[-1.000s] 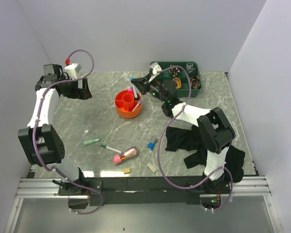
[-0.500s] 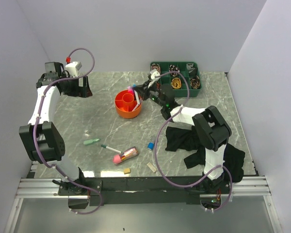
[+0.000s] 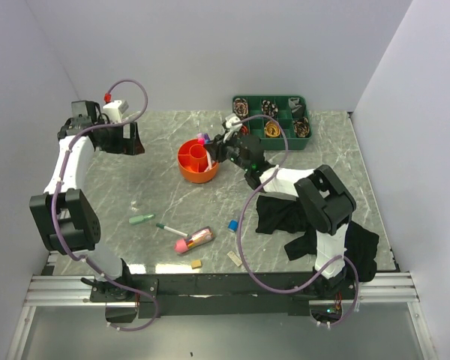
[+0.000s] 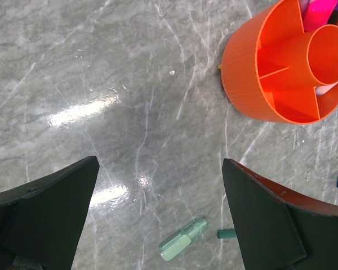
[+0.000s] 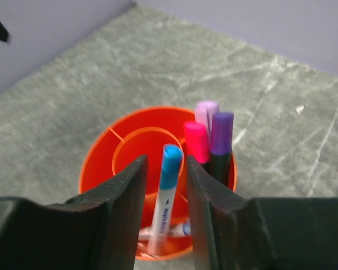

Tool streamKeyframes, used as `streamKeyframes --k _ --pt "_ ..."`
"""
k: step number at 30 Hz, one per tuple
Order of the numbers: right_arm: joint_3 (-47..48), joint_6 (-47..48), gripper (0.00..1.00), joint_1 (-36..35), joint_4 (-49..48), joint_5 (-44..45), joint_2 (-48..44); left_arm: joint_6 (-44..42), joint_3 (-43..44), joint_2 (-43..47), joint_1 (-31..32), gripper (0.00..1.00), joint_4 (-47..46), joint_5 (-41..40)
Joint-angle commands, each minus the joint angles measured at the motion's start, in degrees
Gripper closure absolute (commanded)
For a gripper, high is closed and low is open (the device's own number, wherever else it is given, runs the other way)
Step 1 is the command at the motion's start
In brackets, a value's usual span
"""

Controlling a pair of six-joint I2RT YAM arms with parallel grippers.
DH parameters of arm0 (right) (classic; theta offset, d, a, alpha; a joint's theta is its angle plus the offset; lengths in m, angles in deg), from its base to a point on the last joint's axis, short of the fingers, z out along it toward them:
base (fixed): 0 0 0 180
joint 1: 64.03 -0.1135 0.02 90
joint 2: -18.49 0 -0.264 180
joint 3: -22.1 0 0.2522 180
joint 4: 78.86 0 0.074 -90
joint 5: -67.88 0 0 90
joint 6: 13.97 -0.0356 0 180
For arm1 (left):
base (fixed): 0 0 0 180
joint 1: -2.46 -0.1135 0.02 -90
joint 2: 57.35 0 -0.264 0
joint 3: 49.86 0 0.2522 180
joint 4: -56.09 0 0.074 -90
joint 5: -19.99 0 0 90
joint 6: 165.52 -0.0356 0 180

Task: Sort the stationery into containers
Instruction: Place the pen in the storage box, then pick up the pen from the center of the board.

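Observation:
The orange organiser stands at mid-table and holds pink and purple markers. My right gripper hangs over its right rim. In the right wrist view the gripper is slightly open around a blue-capped white pen, which stands tilted in an outer section with small gaps beside it. My left gripper is open and empty, high at the far left; in its wrist view it looks down on a green marker. The green marker, a white pen, a pink case and beige erasers lie on the table.
A green tray of ribbon rolls stands at the back right. A black cloth lies under the right arm. A small blue piece lies near the cloth. White walls close in on three sides.
My right gripper has moved down at the organiser's right rim with the blue-capped pen, which now stands inside the organiser. The left arm has barely moved.

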Motion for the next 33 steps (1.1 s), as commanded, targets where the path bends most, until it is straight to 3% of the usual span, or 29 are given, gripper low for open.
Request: streamKeyframes --k 1,4,11,15,16,19,21,25,28,33 --pt "2.7 1.1 0.54 -0.3 5.4 0.9 -3.4 1.4 -1.8 4.4 0.1 0.01 -3.4 2.8" --pt "3.5 2.3 0.46 0.0 8.9 1.6 -6.3 1.7 -2.9 5.9 0.0 0.00 -5.0 3.1" --pt "4.1 7.1 0.40 0.2 17.2 -0.6 -15.2 1.4 -6.5 10.3 0.1 0.01 -8.0 3.7" --pt "8.8 16.6 0.33 -0.8 32.1 -11.5 -17.5 0.6 -10.1 13.8 -0.1 0.00 -8.7 1.9" --pt "10.6 22.0 0.33 -1.5 42.4 -13.1 -16.9 1.4 -11.0 15.3 -0.9 0.01 -9.9 1.2" --pt "17.4 30.1 0.34 -7.5 60.0 -11.8 -12.7 7.2 -14.2 17.4 -6.0 0.01 -13.6 2.3" --pt "22.7 32.3 0.33 -12.5 67.0 -7.1 -7.7 14.0 -15.2 17.5 -10.4 0.01 -15.8 3.8" --pt "34.5 31.0 0.33 -18.6 82.0 -1.3 3.0 18.2 -14.3 16.8 -13.8 0.00 -17.3 2.2" --pt "43.2 28.6 0.33 -22.1 86.1 1.5 10.5 18.4 -15.4 18.4 -15.3 0.01 -19.2 0.2" --pt "44.7 24.0 0.33 -26.7 83.3 4.0 14.0 17.2 -16.7 20.4 -18.8 0.01 -19.6 -0.8"
